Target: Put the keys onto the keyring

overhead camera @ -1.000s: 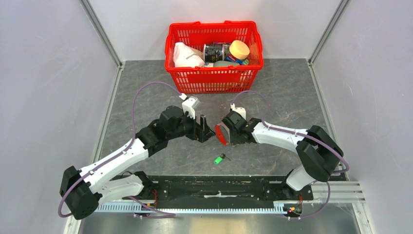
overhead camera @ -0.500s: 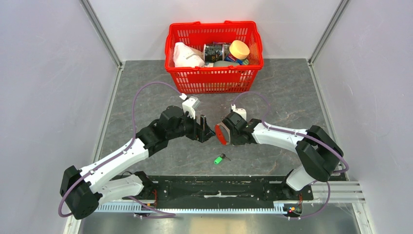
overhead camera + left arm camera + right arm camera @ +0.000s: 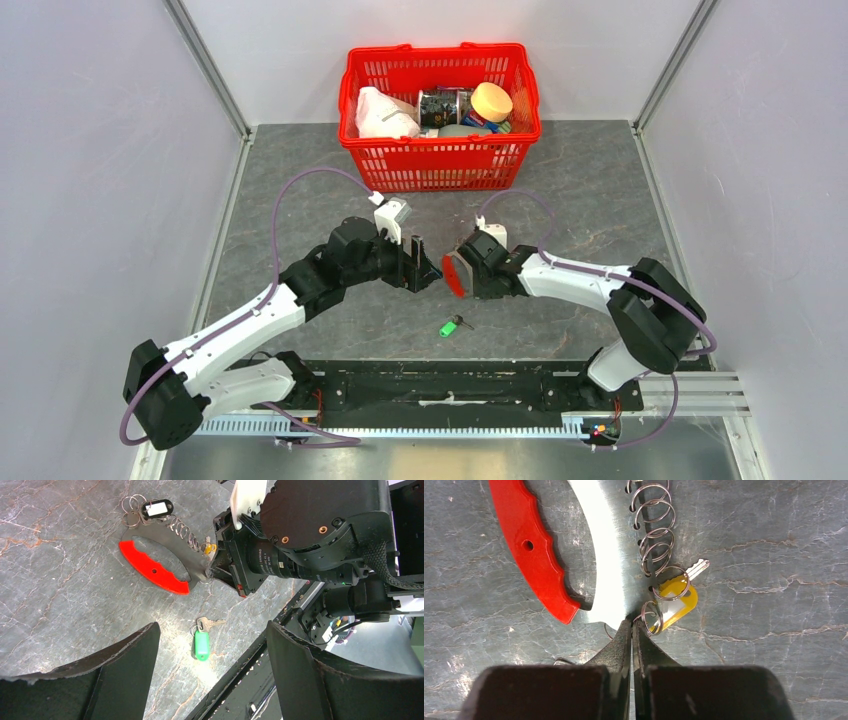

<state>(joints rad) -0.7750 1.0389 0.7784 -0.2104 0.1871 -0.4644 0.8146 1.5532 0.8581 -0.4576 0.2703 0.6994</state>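
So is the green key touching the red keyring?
Apart. The left wrist view shows the green key lying by itself, with a clear strip of bare table between it and the keyring.

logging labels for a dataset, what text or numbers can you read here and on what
No text is legible.
White print on the black camera lens barrel: too small and blurred.
White insert in the black key tag on the red-handled steel keyring: no writing visible.
Labels on tins in the red mesh basket: too small.
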